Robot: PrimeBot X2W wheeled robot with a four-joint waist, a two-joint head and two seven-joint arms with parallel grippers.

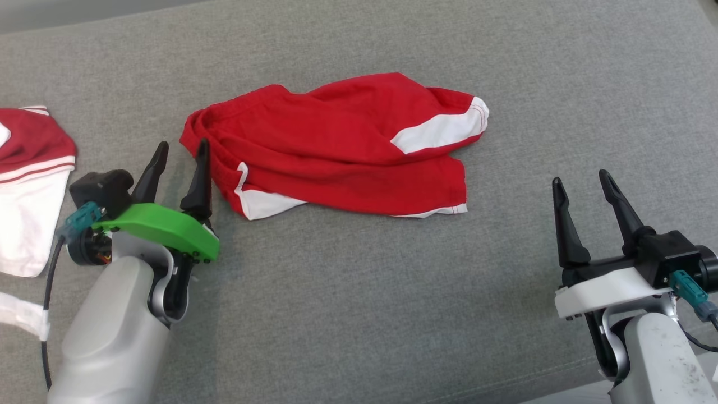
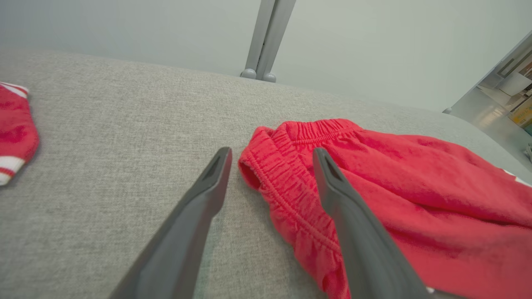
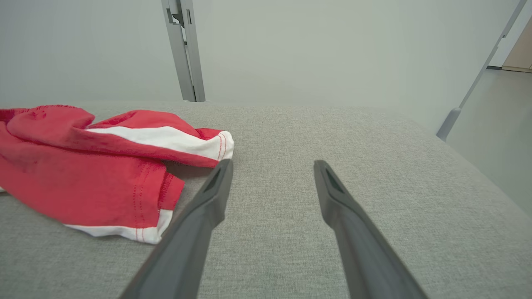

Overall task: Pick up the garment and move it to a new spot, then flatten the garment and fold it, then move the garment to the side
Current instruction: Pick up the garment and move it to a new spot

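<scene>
On desk (image 1: 359, 314): shorts (image 1: 336, 146), crumpled, long axis 9-to-3, waistband (image 1: 196, 129) at 9, hems (image 1: 481, 115) at 3. Left hand (image 1: 183, 145): fingers apart, empty, waistband corner between them; nearer. Right hand (image 1: 580, 178): apart, empty, well off at 4. Likely next: flatten from waistband end.

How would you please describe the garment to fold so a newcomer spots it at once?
Find the middle of the grey cushion. The red shorts lie crumpled there, mostly red with white panels, unlike the half-white garment at the left edge.
</scene>
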